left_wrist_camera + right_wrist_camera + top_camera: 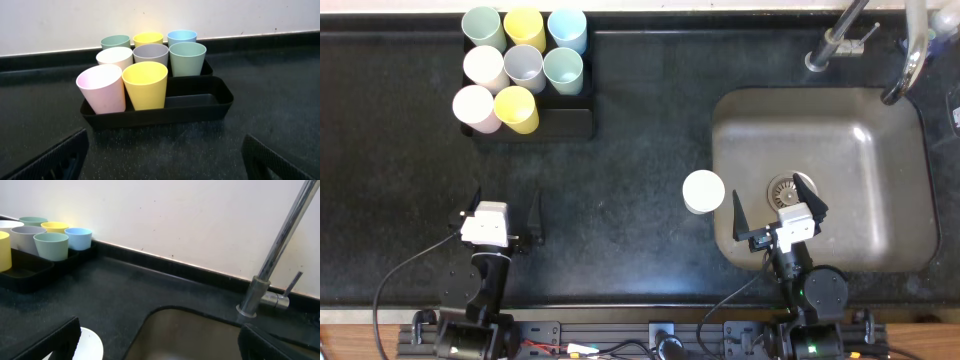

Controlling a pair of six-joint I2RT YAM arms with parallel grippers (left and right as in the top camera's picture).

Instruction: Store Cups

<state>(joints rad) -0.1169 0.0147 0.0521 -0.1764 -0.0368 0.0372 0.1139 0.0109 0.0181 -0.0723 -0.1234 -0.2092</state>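
Your left gripper [507,203] faced the tray [570,125] of eight cups [525,68], fingers wide apart; your right gripper [770,198], also wide, hung by the sink [880,120], near the white cup [703,191].

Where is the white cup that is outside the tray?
In the top view, the white cup sits on the counter just left of the sink.

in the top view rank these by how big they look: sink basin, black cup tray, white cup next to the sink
Largest to smallest, as they look in the top view:
1. sink basin, clearly the biggest
2. black cup tray, well under the basin's spread
3. white cup, far smaller than either
No close calls here.
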